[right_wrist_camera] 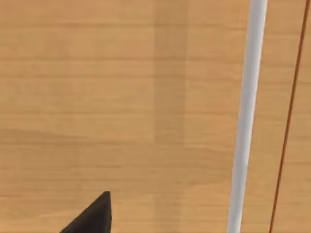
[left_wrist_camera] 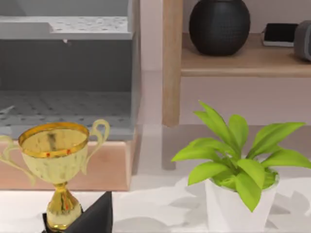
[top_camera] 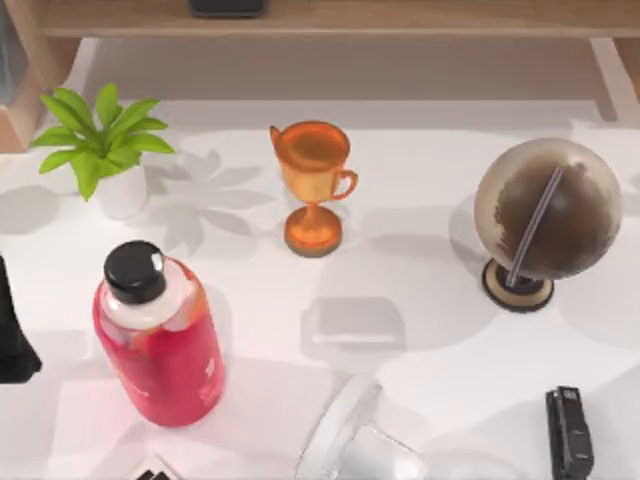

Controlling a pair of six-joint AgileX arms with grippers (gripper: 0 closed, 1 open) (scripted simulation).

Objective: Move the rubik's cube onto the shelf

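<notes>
**Bench layout beneath the shelf**

The long light-brown wooden shelf (top_camera: 400,18) runs along the back of the white bench (top_camera: 420,200). At back left stands a green leafy plant in a white pot (top_camera: 105,150); right of it, mid-bench, an orange metallic trophy cup (top_camera: 313,185). A brown globe on a dark round stand (top_camera: 545,215) sits at the right. A red plastic bottle with a black cap (top_camera: 160,335) stands front left, before the plant.
</notes>
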